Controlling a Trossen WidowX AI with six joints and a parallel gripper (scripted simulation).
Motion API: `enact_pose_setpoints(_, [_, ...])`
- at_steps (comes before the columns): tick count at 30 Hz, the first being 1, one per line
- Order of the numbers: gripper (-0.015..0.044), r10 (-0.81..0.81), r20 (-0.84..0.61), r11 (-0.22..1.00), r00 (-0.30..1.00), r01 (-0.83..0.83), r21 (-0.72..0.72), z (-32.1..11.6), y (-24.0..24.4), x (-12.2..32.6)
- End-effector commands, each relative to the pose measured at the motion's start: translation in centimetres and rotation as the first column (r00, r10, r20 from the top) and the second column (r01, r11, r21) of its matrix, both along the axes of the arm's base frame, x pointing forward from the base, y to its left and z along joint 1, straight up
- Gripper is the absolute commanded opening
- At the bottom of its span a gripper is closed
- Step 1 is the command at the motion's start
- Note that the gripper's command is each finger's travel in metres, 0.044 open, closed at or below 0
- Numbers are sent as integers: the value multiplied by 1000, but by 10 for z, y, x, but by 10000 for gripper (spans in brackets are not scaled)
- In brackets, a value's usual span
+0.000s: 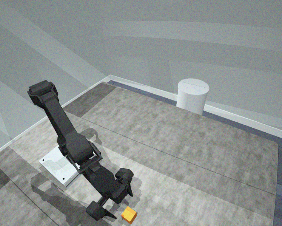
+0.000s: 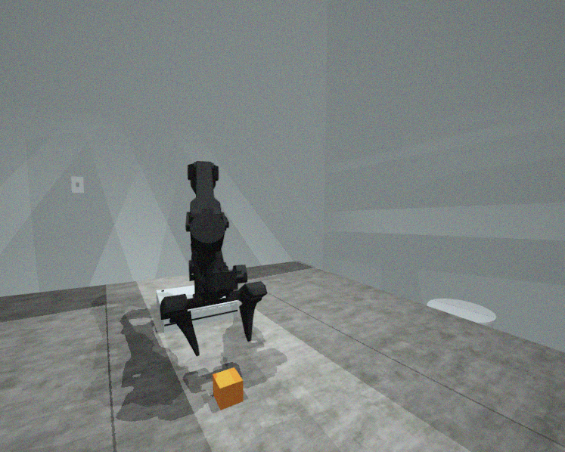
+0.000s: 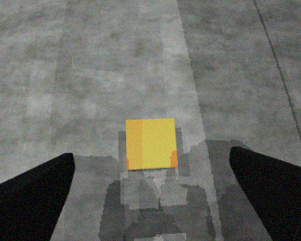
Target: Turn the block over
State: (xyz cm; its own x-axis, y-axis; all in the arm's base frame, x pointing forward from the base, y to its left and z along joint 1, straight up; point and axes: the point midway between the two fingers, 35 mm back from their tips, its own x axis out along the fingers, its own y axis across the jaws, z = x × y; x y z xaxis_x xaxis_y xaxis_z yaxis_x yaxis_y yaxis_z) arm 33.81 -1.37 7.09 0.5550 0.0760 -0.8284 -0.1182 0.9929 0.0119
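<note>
The orange block [image 1: 128, 215] [image 2: 228, 388] [image 3: 151, 144] rests flat on the table [image 1: 196, 150] [image 2: 394, 369]. Its upper face looks yellow in the light and shows no mark, nor do the sides seen in the top and exterior views. The wrist view shows only a thin dark line along its near lower edge; the side toward the arm's base is hidden. My gripper [image 1: 124, 206] [image 2: 223, 348] [image 3: 154, 158] is wide open and empty. It is raised above the table, on the arm-base side of the block, with the block centred between the fingers in the wrist view.
The white base plate [image 1: 56, 167] [image 2: 175, 292] lies under the arm, behind the gripper. A white cylinder [image 1: 193, 99] [image 2: 460, 310] stands beyond the table's far edge. The arm's shadow falls around the block.
</note>
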Motion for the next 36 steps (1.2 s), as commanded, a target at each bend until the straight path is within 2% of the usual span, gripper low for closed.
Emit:
enact_pose_setpoints(1, [440,3,-24,1000,1000,-4,-13,6,-1,-4])
enact_pose_setpoints(3, [440,2,-46,1000,999,-3,-14,7,-1,-2])
enact_pose_setpoints(9, [440,-4,-240,1000,971,-3,-29,15,0,16])
enact_pose_setpoints(18, [440,-14,-514,997,858,-24,-67,27,3,32])
enact_pose_setpoints(24, [440,-15,-532,997,846,-26,-70,28,4,32])
enact_pose_setpoints(28, [440,-15,-532,997,846,-26,-70,-4,5,33])
enact_pose_setpoints(36, [440,-15,-532,997,846,-26,-70,-21,4,33])
